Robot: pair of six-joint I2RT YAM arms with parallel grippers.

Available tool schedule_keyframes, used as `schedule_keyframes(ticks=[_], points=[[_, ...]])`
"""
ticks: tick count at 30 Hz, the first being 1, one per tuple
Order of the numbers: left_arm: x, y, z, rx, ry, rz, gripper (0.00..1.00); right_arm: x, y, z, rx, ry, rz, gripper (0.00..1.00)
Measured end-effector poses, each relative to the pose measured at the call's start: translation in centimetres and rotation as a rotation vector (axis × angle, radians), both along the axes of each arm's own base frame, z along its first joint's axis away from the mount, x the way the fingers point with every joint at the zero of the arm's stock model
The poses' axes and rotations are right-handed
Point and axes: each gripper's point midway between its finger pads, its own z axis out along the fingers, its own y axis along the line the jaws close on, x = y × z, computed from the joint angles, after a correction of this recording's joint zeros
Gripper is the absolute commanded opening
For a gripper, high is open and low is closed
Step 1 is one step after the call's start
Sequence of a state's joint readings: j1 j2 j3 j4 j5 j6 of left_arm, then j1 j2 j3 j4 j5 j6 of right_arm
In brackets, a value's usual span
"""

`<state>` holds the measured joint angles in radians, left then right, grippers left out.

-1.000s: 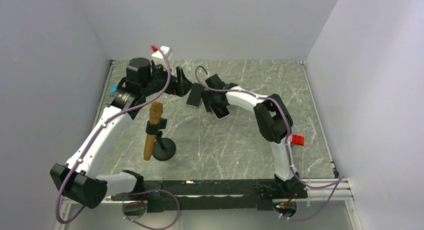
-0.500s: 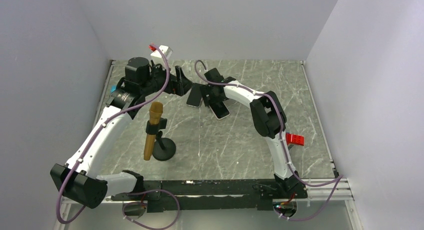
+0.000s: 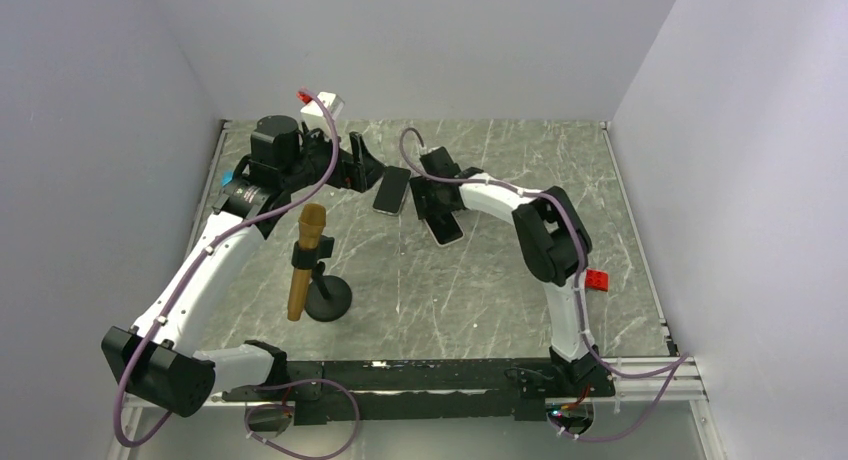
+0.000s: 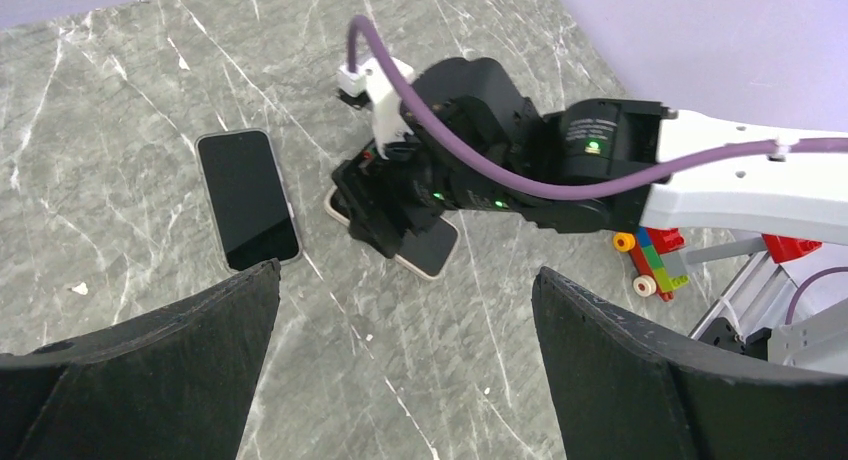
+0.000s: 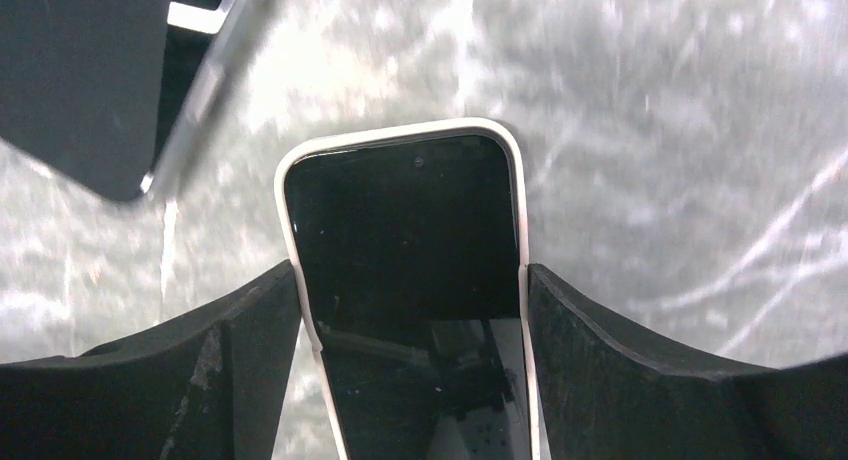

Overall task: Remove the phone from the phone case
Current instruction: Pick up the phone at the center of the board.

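A phone in a white case (image 5: 405, 230) lies face up on the marble table between my right gripper's (image 5: 410, 280) fingers, which press against both its long sides. From above, the cased phone (image 3: 446, 228) pokes out below the right gripper (image 3: 432, 200); it also shows in the left wrist view (image 4: 432, 246). A second dark-screened phone (image 3: 392, 190) with a thin light rim lies flat just to the left, also in the left wrist view (image 4: 247, 211). My left gripper (image 3: 366, 170) is open and empty, hovering above the table beside this second phone (image 4: 405, 380).
A gold microphone (image 3: 305, 263) stands on a black round base at the front left. A red brick (image 3: 596, 279) lies by the right arm, and a small brick-built car (image 4: 655, 260) shows near it. A white camera sits on my left wrist.
My right wrist swung left, then back right, nudging the cased phone slightly toward the front right. The left arm and the second phone have not moved.
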<state>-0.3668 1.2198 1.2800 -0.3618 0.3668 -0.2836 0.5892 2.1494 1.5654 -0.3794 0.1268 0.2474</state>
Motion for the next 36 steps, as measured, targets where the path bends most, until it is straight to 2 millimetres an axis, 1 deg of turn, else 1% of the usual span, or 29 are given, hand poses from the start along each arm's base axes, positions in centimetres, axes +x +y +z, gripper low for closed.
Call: schedule_keyframes(ticks=[2,4,5,8,11,14,17,19,23,26,29,32,35,36], points=[[0.0,0.0,0.0,-0.001,0.002,-0.002,0.99,-1.4,-0.8,0.1,0.012,0.016,-0.018,0.12],[0.0,-0.1,0.0,-0.004,0.001,-0.005,0.99,-3.1,-1.8,0.3,0.022,0.035,-0.046,0.02],[-0.1,-0.1,0.1,-0.007,0.000,-0.008,0.98,-3.9,-2.2,0.4,0.028,0.042,-0.064,0.00],[-0.2,-0.5,0.2,-0.023,0.001,-0.023,0.93,-5.5,-3.2,1.5,0.066,0.041,-0.119,0.00],[-0.2,-1.0,-0.1,-0.029,0.011,-0.041,0.91,-6.4,-3.6,3.7,0.136,0.006,-0.178,0.00],[-0.7,-2.4,-0.8,-0.020,0.028,-0.076,0.90,-6.9,-4.1,7.0,0.230,-0.058,-0.247,0.00],[-2.0,-4.5,-1.6,-0.003,0.040,-0.135,0.89,-7.5,-4.6,10.1,0.334,-0.124,-0.304,0.00],[-2.9,-5.7,-1.9,0.007,0.042,-0.171,0.88,-7.9,-5.2,11.7,0.395,-0.163,-0.337,0.00],[-3.6,-6.8,-2.1,0.021,0.034,-0.200,0.84,-8.2,-6.0,13.4,0.456,-0.205,-0.375,0.00],[-3.6,-6.9,-2.3,0.030,0.032,-0.201,0.84,-8.3,-6.4,14.1,0.477,-0.215,-0.395,0.00],[-3.7,-7.3,-2.9,0.031,0.031,-0.214,0.85,-8.6,-6.8,15.3,0.511,-0.223,-0.416,0.00],[-4.2,-8.2,-3.9,0.027,0.038,-0.257,0.86,-9.2,-7.0,17.2,0.576,-0.223,-0.420,0.00],[-4.9,-9.6,-5.0,0.024,0.060,-0.316,0.86,-9.6,-7.2,19.7,0.655,-0.229,-0.410,0.00],[-5.0,-9.9,-5.2,0.024,0.064,-0.329,0.84,-9.7,-7.3,20.9,0.684,-0.235,-0.403,0.00]])
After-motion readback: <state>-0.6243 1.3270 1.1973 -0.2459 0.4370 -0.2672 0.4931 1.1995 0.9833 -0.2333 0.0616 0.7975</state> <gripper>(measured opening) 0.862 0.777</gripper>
